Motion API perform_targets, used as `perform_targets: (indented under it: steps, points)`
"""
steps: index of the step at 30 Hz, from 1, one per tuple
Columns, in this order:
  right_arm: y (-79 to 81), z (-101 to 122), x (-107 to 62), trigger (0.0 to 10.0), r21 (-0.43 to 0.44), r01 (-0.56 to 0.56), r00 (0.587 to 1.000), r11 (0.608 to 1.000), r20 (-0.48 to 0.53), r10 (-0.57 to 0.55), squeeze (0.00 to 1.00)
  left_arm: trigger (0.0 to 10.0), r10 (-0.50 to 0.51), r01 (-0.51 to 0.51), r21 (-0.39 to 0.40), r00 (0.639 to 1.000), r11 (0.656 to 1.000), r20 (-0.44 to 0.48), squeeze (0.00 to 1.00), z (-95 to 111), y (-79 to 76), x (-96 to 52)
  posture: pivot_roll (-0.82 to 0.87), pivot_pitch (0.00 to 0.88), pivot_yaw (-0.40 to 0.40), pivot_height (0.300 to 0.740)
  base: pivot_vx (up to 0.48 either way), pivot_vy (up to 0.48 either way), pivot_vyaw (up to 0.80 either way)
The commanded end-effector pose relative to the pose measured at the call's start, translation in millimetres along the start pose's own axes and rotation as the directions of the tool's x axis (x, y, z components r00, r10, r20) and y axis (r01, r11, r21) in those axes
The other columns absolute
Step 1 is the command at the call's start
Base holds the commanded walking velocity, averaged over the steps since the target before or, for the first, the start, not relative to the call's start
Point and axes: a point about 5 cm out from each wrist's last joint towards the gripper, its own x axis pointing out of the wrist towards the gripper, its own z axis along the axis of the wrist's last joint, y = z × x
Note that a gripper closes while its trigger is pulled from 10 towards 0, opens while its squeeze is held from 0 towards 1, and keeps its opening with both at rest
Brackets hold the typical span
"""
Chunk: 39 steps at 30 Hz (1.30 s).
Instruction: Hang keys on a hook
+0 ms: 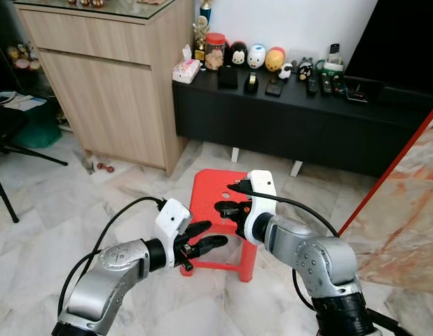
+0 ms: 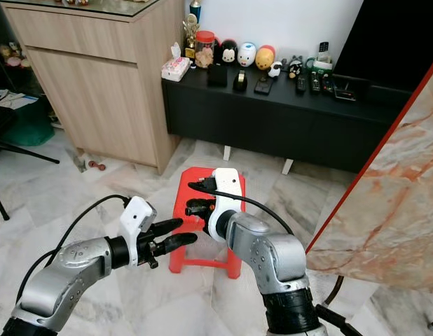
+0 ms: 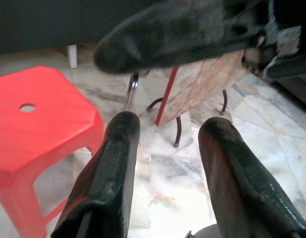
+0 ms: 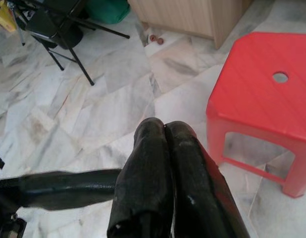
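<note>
Marble floor [image 1: 48, 210]; red stool [image 1: 216, 203] below both grippers

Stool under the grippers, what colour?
Red stool, plain plastic with a round hole in the seat. Clearest in the right wrist view.

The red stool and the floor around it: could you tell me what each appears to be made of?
The red stool looks like moulded plastic: uniform colour, slight sheen, one-piece legs, a round hole in the seat. The floor seems to be polished marble or marble-look tile: grey veining, visible joints, glossy reflections.
</note>
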Motion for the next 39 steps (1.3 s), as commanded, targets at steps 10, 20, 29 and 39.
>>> perform_targets:
  steps: [10,20,29,39]
  points:
    - [6.8,15.0,-8.2,10.0,0.073,-0.021,0.998,0.997,0.065,0.016,0.0,10.0,0.002,-0.002,-0.025,1.0,1.0,0.003,0.0,-0.7,-4.2,2.0,0.01,0.056,-0.08,0.734,0.0,0.0,0.0]
    - [15.3,16.5,-8.2,10.0,0.109,-0.049,0.997,0.993,0.071,0.042,0.0,10.0,0.038,-0.037,-0.05,0.999,0.998,0.01,0.0,-2.3,-3.9,4.4,0.01,0.048,-0.086,0.734,0.0,0.0,0.0]
    - [22.2,12.4,-9.1,10.0,0.142,-0.071,0.996,0.987,0.055,0.064,0.0,8.5,0.038,-0.036,-0.071,0.999,0.997,0.02,0.0,-2.6,-5.7,5.6,0.01,0.046,-0.087,0.734,0.0,0.0,0.0]
    - [35.1,1.2,-9.4,10.0,0.167,-0.107,0.994,0.98,0.014,0.106,0.0,7.1,0.051,-0.048,-0.087,0.998,0.995,0.03,0.0,-2.1,-5.0,6.3,0.02,0.052,-0.09,0.734,0.0,0.0,0.0]
